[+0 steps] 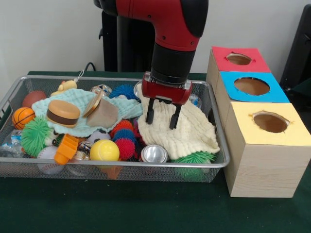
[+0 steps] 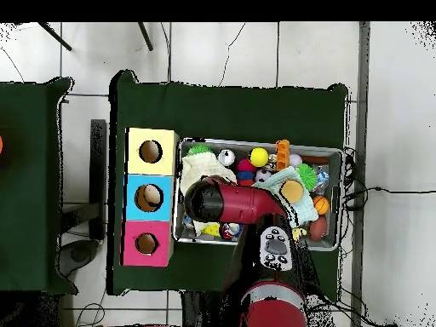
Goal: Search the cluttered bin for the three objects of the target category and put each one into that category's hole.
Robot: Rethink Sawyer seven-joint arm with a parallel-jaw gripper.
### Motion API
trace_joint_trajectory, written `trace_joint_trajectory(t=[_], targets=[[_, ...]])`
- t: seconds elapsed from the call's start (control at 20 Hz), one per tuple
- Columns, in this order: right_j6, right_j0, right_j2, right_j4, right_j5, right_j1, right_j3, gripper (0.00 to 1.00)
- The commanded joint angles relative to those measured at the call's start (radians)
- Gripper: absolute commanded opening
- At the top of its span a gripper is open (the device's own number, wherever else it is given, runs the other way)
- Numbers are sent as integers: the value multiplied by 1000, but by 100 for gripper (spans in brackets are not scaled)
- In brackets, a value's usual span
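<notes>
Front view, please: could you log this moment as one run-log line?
gripper: open, over cream cloth | bin: cluttered | holes: red, blue, yellow

- You see the wire bin [image 1: 214, 164] on the desk [image 1: 146, 208], with three boxes [image 1: 265, 155] in a row just to its right in the front view.
- The gripper [image 1: 163, 117] hangs over the cloth [image 1: 194, 136] at the bin's right end, fingers [image 1: 150, 112] spread.
- The toy burger [image 1: 62, 113] lies on another cloth at the left.
- A can [image 1: 154, 154] lies at the front wall.
</notes>
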Motion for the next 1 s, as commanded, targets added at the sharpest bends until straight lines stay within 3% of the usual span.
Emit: trace_joint_trajectory(t=[0.05, 0.45, 0.65, 0.7, 1.0], targets=[[193, -20, 29, 31, -74, 5, 49, 100], [221, 16, -17, 36, -119, 8, 39, 100], [180, 14, -24, 21, -86, 7, 24, 100], [171, 2, -9, 30, -61, 2, 35, 0], [165, -24, 30, 40, -54, -7, 56, 0]])
